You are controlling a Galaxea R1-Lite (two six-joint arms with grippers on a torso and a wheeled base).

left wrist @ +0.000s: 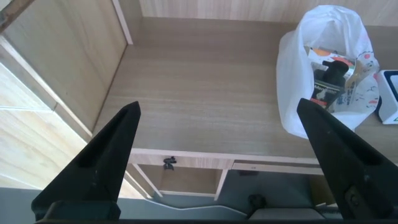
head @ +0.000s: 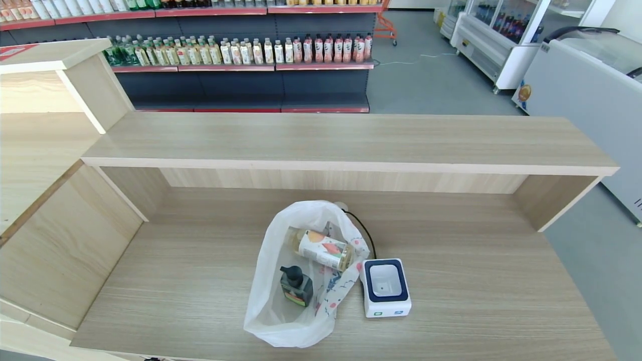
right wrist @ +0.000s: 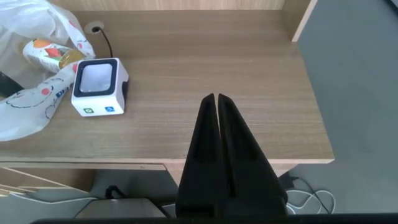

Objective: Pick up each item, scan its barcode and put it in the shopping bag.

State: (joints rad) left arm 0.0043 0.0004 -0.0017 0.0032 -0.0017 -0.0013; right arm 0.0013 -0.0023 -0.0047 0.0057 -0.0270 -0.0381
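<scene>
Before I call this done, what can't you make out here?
- Bottom of the bag, head view: folded plastic hides anything under the bottle and pump bottle.
- Print on both, head view: too small to find a barcode.
- Scanner, left wrist view: cut off by the picture's edge.

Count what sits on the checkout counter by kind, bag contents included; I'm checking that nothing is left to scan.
shopping bag: 1
barcode scanner: 1
drink bottle, in the bag: 1
dark pump bottle, in the bag: 1
Total: 4. I cannot tell whether more lies hidden deeper in the bag.
</scene>
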